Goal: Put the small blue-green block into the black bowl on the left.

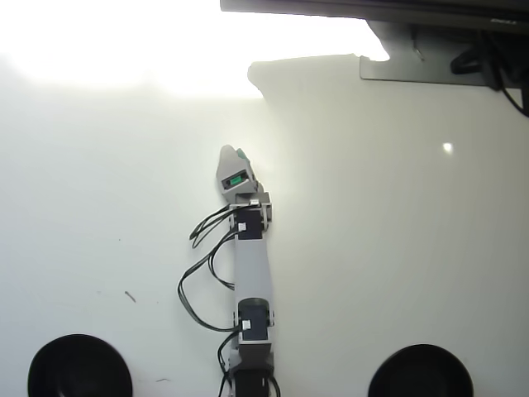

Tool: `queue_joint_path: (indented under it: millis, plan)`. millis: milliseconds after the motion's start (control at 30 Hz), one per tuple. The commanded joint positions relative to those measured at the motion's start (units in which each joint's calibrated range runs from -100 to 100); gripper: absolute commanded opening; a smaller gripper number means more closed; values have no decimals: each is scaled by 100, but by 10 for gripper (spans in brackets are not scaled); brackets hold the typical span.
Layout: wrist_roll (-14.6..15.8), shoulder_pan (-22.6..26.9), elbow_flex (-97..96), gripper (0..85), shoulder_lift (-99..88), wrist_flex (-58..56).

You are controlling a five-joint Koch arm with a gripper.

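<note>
In the overhead view my grey gripper (227, 154) reaches up the white table and sits right over the small blue-green block (243, 155). Only a teal sliver of the block shows at the gripper's right edge; the rest is hidden under it. A green light glows on the gripper body. Just one jaw tip shows, but the jaws are open; I cannot tell whether they touch the block. The black bowl (78, 368) lies at the bottom left corner, far from the gripper.
A second black bowl (421, 374) sits at the bottom right. Black cables (198, 281) loop to the left of the arm. A dark monitor base and stand (430, 50) occupy the top right. Strong glare washes out the top left of the table.
</note>
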Motion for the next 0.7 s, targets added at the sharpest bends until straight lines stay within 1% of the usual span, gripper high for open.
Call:
queue_joint_path:
  millis: [0,167,233,367,467,567,667]
  plan:
    - [-54,-20,433,418,-40,-65]
    - [-20,-20,424,298,-19,-57]
    - [-24,-24,424,271,13,-9]
    - [-29,-54,424,177,67,121]
    - [-29,-63,387,84,67,178]
    - [-34,-44,378,60,-8,194]
    - [-44,24,369,60,-212,154]
